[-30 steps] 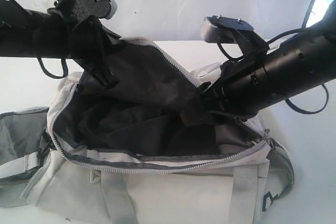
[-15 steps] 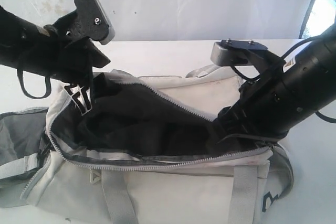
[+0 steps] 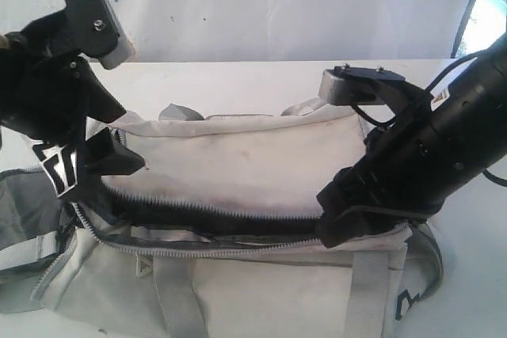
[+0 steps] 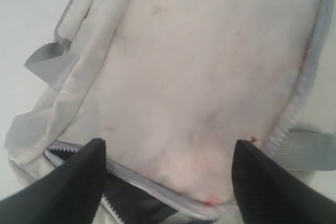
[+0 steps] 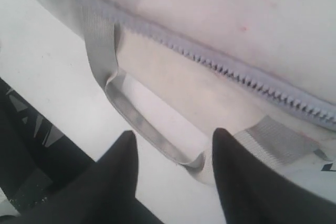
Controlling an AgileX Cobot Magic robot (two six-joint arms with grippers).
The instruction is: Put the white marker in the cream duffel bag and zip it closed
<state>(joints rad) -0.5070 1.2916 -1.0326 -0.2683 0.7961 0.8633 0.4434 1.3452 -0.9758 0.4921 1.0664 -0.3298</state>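
Note:
The cream duffel bag (image 3: 238, 164) lies lengthwise on the table, its top flap (image 4: 199, 77) laid flat over the opening. A narrow dark gap runs along the unzipped zipper (image 3: 206, 223). My left gripper (image 3: 119, 136) hovers over the bag's left end, open, with nothing between its fingers (image 4: 79, 182). My right gripper (image 3: 337, 215) is at the bag's right end, low by the zipper, partly open. In the right wrist view a grey webbing strap (image 5: 131, 114) loops in front of the right gripper (image 5: 173, 135) without being held. The white marker is not in view.
The bag rests on a white table (image 3: 238, 77) with a white wall behind. Grey webbing handles (image 3: 178, 298) hang over the bag's near side. A grey side panel (image 3: 24, 203) spreads out at the far left.
The raised flap, showing dark lining a second ago, has come down flat over the opening. My left gripper has drawn back to the left and let it go. The right gripper dropped slightly.

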